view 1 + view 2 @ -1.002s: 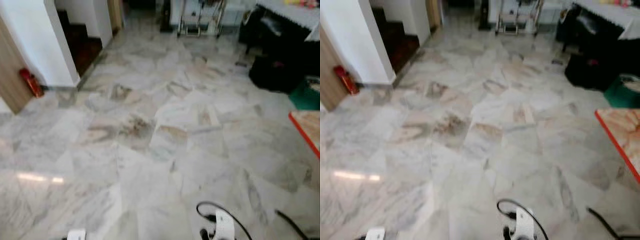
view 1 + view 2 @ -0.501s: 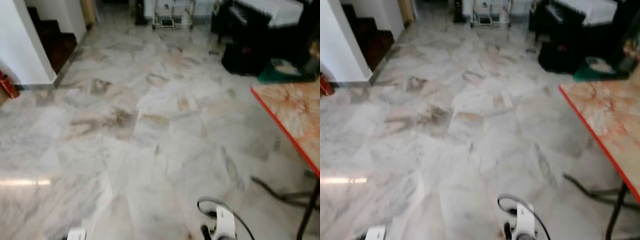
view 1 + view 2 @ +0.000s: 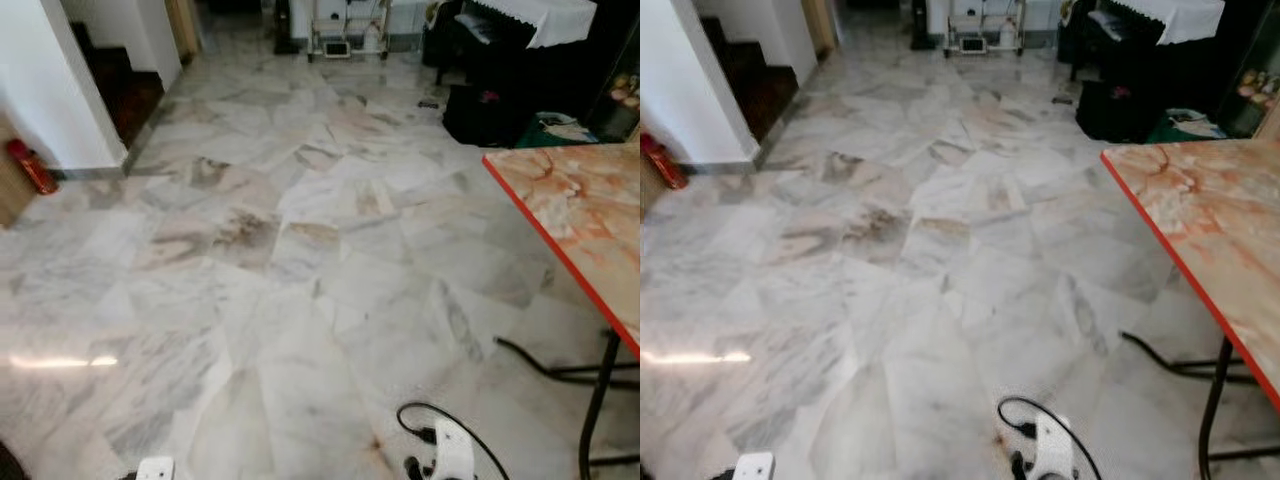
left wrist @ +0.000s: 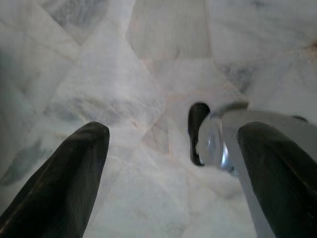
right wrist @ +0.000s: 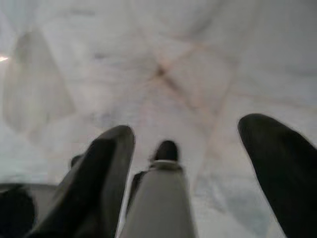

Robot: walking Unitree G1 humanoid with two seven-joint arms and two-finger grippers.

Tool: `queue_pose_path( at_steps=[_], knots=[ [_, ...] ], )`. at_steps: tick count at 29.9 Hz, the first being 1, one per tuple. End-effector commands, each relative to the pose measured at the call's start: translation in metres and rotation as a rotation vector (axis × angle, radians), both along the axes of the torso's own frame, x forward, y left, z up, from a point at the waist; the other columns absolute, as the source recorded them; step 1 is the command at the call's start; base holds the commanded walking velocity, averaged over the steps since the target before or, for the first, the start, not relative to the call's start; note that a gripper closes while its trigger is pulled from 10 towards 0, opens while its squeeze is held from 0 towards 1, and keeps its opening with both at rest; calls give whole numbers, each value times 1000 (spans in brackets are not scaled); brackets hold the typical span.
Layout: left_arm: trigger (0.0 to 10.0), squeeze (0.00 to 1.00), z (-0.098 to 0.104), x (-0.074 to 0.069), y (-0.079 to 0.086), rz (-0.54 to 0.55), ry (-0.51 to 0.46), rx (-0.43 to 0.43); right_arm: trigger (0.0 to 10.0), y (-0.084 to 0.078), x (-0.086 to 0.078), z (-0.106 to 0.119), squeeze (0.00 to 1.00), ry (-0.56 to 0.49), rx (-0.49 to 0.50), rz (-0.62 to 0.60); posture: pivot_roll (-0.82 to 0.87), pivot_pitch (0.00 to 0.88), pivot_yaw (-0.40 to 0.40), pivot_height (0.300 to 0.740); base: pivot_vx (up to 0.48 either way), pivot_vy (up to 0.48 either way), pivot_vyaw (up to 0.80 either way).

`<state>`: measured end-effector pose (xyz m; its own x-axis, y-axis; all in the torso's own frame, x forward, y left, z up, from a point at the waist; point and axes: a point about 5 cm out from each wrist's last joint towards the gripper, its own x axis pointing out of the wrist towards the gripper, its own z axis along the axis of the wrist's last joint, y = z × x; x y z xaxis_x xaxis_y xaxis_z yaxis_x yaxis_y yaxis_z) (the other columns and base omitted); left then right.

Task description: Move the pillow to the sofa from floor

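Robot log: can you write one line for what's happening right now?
phase: searching | pillow: unseen | both grippers: open, over marble floor | table: right

Head stereo pair: both eye views look forward and down from standing height across a marble floor (image 3: 300, 300), sharing the white wall corner (image 3: 70, 90), the red cylinder (image 3: 32, 166) at its foot, the orange-marbled table (image 3: 1210, 230) at the right and the far dark furniture (image 3: 500, 70); the right eye view takes in more of the table. Left wrist view: looks steeply down, well above the floor, along two black fingers (image 4: 64, 183) set apart. Right wrist view: likewise faces the floor past its own spread fingers (image 5: 106, 178), blurred.
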<state>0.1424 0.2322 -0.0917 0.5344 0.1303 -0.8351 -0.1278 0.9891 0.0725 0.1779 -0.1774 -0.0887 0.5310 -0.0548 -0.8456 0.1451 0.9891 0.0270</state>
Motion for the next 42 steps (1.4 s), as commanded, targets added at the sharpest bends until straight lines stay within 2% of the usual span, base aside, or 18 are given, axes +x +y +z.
queue_pose_path(
  at_steps=[1,42],
  knots=[
    [10000,0,-1,-5,3,5,21,4,10000,6,0,-1,0,2,18,-4,-23,0,0,740,-289,0,0],
    [10000,0,-2,-5,1,22,20,0,10000,3,0,0,0,7,11,10,-13,0,-18,740,-294,0,0]
  ],
)
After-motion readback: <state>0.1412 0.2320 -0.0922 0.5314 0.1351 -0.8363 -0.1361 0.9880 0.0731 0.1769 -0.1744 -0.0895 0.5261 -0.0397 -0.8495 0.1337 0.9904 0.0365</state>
